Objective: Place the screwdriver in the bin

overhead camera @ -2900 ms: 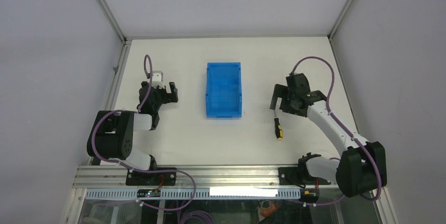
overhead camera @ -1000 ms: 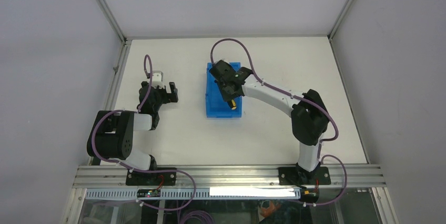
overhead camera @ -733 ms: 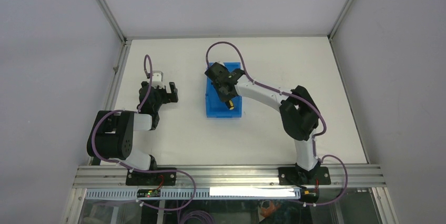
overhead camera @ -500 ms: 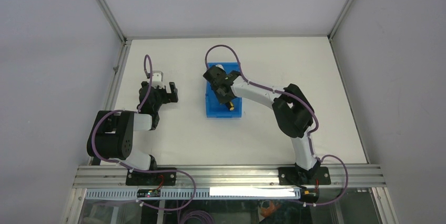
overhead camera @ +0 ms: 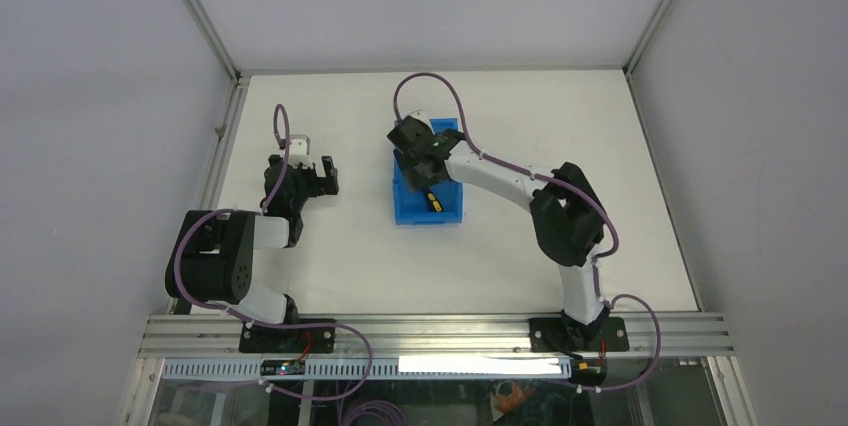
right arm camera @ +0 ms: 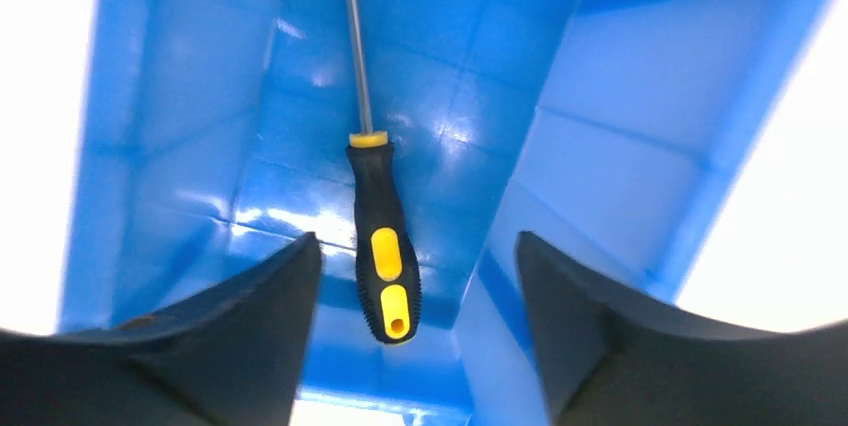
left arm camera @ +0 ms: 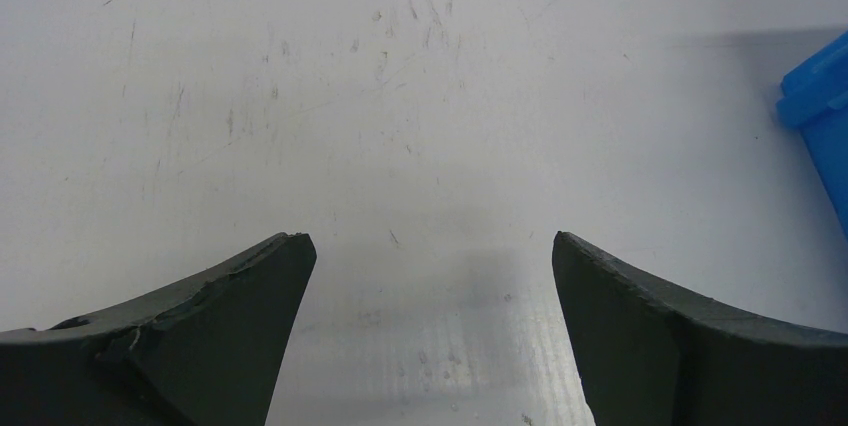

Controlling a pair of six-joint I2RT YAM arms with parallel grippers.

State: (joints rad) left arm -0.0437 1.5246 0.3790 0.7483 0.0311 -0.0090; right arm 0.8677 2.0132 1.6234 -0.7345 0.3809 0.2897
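The blue bin [overhead camera: 408, 212] stands at the table's middle. The screwdriver [overhead camera: 431, 199], with a black-and-yellow handle, lies in the bin's near end. In the right wrist view the screwdriver [right arm camera: 382, 246] lies flat on the bin's ribbed floor [right arm camera: 640, 176], free of both fingers. My right gripper [overhead camera: 416, 162] hovers over the bin, open and empty; in its own view [right arm camera: 415, 238] the jaws stand wide either side of the handle. My left gripper [overhead camera: 322, 178] is open and empty left of the bin, low over the table [left arm camera: 430, 238].
A corner of the bin [left arm camera: 815, 96] shows at the right edge of the left wrist view. The white table [overhead camera: 600, 146] is bounded by grey walls and a metal rail at the near edge.
The right arm carried the screwdriver from the table at the right to the bin and let it go; it now lies on the bin floor. The left arm has not moved.
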